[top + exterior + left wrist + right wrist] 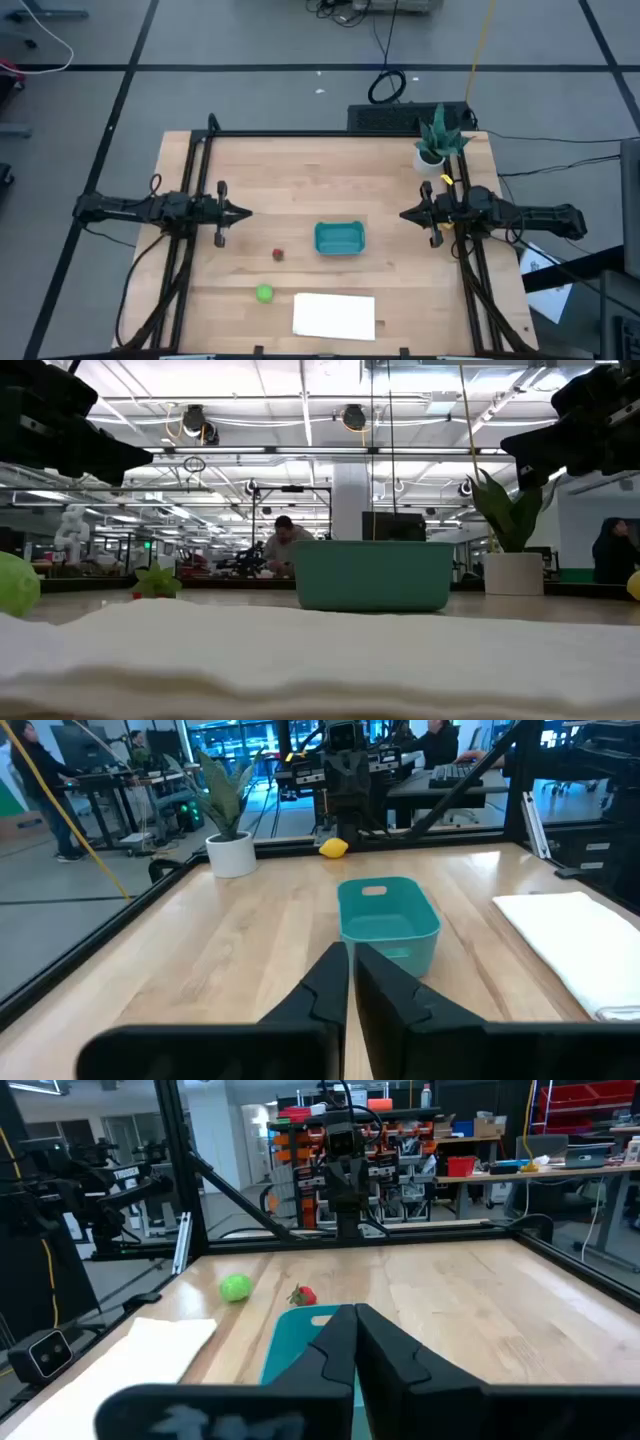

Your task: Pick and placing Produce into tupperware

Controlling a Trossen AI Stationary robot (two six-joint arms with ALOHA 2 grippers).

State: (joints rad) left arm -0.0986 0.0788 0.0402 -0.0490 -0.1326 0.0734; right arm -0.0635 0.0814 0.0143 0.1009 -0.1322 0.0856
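- My left gripper [247, 212] hangs over the table's left side, at about 9 o'clock from the tupperware [339, 238], its jaws pressed together with nothing between them.
- My right gripper [403, 214] hangs over the right side, at roughly 2 o'clock from the tub, its jaws likewise closed and empty — the two tips point at each other across the table.
- The teal tupperware sits near the middle of the wooden table [300, 170], upright; no fruit shows inside it.
- The dark red fruit [278, 254] lies on the wood at about 8 o'clock from the tub, near it but apart.
- The green ball [264, 293] lies farther out at 7 o'clock from the tub, just beside the left end of the white sheet [334, 315].
- The yellow lemon [334, 847] rests at the right edge of the table — in my left wrist view it lies beyond the tub, close to my right arm's base and near the potted plant [436, 140].
- The potted plant stands in the far right corner, at 1 o'clock from the tub.
- The white sheet lies flat at 6 o'clock from the tub, along the near edge, not touching it.
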